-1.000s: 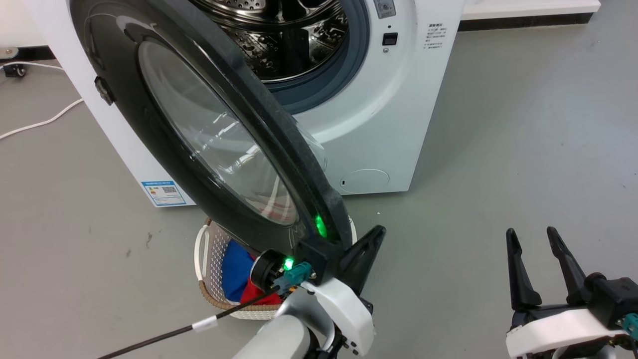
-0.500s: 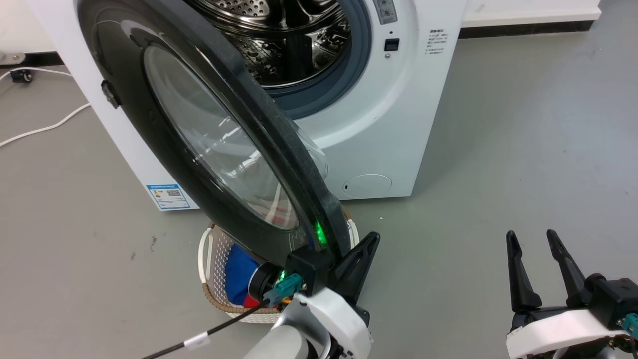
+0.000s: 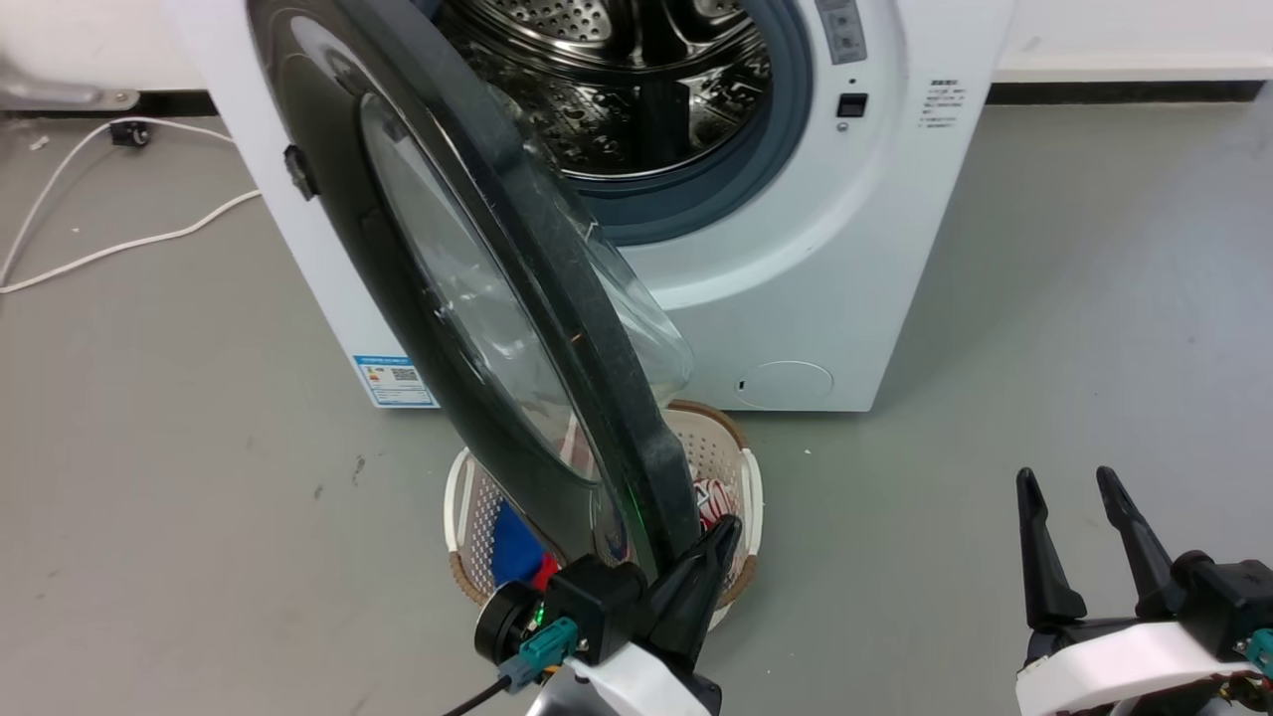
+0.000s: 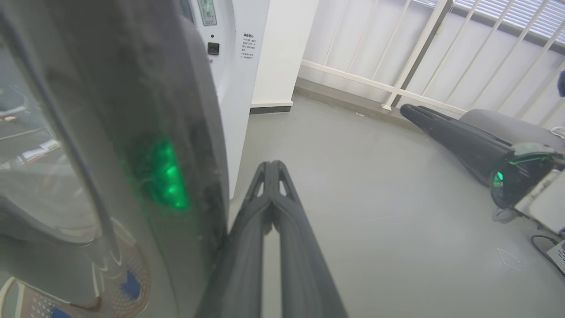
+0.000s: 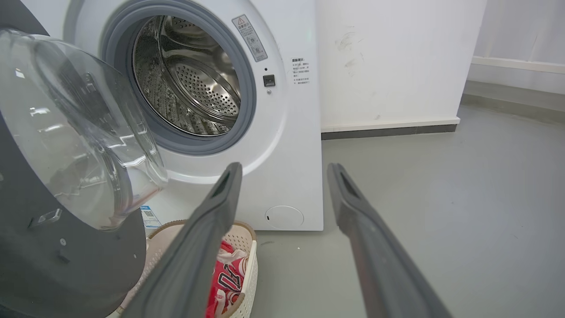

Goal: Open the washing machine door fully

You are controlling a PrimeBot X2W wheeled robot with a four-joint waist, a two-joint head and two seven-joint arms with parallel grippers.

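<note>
Standing washing machine (image 3: 825, 298): white front-loader that is showing its steel drum through the uncovered port.
Washing machine door (image 3: 338, 239): is hanging from the hinge on the machine's left side, swung roughly halfway out and edge-on to the head view; judged not yet fully open.
Door handling: is likely behaving as a heavy, rigid hinged panel with a glossy, slippery face and a breakable glass bowl. The free rim, far from the hinge, is looking like the best contact.
Laundry basket (image 3: 751, 492): is sitting under the door's lower rim, holding red and blue clothes.
Left gripper (image 3: 731, 525): fingers are pressing together, lying just beside the door's free rim.
Right gripper (image 3: 1065, 475): is hovering well apart, jaws spread wide, holding nothing.
</note>
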